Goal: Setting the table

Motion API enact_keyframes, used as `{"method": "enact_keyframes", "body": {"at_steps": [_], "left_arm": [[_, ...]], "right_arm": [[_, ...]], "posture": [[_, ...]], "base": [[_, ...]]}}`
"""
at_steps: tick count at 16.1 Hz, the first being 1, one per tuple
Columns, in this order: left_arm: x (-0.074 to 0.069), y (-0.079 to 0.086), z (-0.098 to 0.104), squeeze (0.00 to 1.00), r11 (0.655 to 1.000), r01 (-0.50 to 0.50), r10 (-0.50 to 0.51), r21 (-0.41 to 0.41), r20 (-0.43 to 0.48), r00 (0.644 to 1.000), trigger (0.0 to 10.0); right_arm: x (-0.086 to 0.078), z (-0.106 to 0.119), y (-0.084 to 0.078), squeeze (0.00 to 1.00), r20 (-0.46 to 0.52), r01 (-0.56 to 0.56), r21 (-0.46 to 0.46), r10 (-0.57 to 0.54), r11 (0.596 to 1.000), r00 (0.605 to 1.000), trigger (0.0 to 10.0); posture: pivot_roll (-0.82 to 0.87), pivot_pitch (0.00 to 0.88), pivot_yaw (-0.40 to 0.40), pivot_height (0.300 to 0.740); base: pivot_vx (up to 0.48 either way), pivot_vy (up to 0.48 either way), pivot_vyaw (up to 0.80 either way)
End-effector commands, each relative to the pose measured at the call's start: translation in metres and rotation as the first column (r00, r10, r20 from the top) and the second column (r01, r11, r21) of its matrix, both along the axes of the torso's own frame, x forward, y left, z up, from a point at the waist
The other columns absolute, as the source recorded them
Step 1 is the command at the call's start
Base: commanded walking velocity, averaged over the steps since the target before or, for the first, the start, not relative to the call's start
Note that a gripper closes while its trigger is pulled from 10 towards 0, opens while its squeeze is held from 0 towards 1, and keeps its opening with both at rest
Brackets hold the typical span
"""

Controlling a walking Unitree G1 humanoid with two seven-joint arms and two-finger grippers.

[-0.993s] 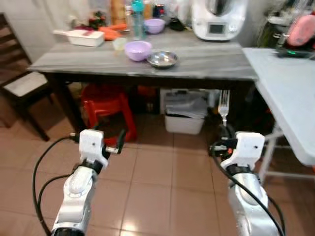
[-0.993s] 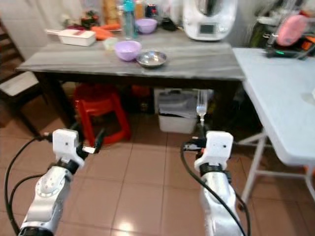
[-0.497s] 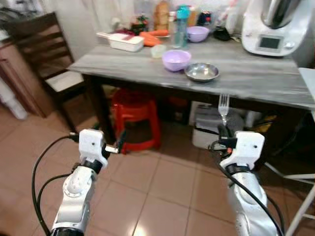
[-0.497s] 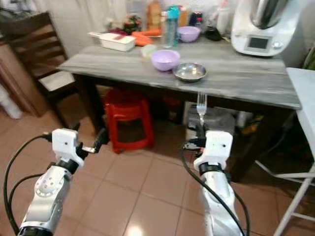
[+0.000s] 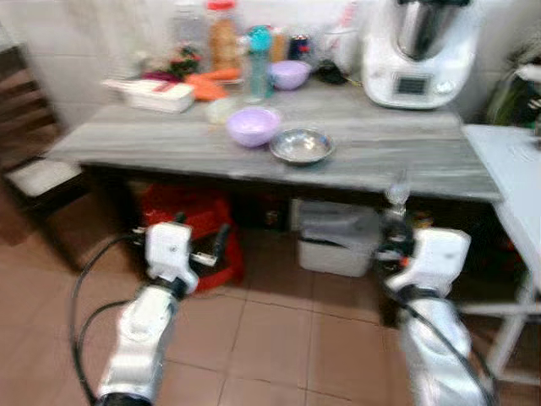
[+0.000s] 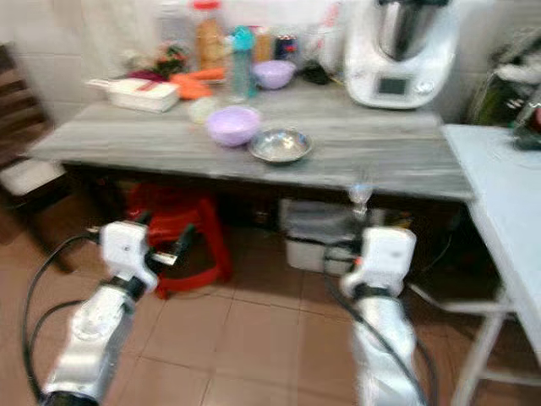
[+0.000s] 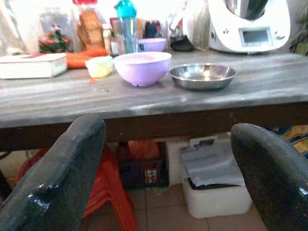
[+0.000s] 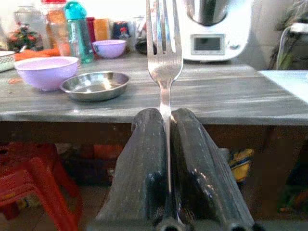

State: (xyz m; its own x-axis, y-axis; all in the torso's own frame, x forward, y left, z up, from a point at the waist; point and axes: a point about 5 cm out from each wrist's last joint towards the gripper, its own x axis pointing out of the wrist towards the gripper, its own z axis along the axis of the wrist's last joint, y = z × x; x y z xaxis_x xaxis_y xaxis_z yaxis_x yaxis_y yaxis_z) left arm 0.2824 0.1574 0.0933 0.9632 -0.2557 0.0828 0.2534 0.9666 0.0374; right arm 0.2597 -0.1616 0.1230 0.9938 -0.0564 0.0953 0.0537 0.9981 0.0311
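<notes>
Right fingers clamping upright fork, grey table ahead

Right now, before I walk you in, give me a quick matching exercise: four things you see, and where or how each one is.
1. fork
2. steel bowl
3. red stool
4. left gripper

A. under the grey table
B. open, holding nothing
C. clamped upright in the right gripper
D. on the tabletop beside the lilac bowl

Pairs: 1-C, 2-D, 3-A, 4-B

Left gripper agape, right gripper clamped
</notes>
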Motion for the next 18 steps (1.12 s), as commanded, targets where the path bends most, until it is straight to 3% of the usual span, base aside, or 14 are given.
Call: {"method": "enact_keyframes", "body": {"at_steps": [1,4,8,13,18], "left_arm": [[0.0019,-0.0051,0.0048,0.0,1.0,0.021,-0.021,-0.004,0.018,1.0,10.0],[0.0014,-0.0052,0.0045,0.0,1.0,0.024,-0.024,-0.004,0.016,1.0,10.0],[0.001,-0.0053,0.0043,0.0,1.0,0.026,-0.026,-0.002,0.014,1.0,10.0],[0.0011,-0.0062,0.0046,0.0,0.999,0.033,-0.033,-0.001,0.013,0.999,10.0],[0.0019,-0.0073,0.0055,0.0,0.999,0.032,-0.032,-0.001,0.017,0.999,10.0]], "right_arm": [[0.0013,0.0028,-0.0053,0.0,0.01,0.016,-0.005,-0.016,1.0,1.0,10.0],[0.0017,0.0023,-0.004,0.0,0.007,0.013,0.001,-0.013,1.0,1.0,10.0],[0.001,0.0018,-0.0023,0.0,0.006,0.007,-0.008,-0.007,1.0,1.0,10.0],[-0.0001,0.0017,-0.0007,0.0,0.013,0.0,-0.014,0.0,1.0,1.0,10.0],[0.0012,0.0012,-0.001,0.0,0.011,0.007,-0.01,-0.007,1.0,1.0,10.0]], "posture": [[-0.01,0.0,0.021,0.74],[-0.01,0.0,0.023,0.74],[-0.01,0.0,0.026,0.74],[-0.01,0.0,0.03,0.74],[-0.01,0.0,0.027,0.74]], "base": [[0.409,0.0,0.0],[0.409,0.0,-0.71],[0.412,0.0,0.0],[0.415,0.0,0.62],[0.412,0.0,0.0]]}}
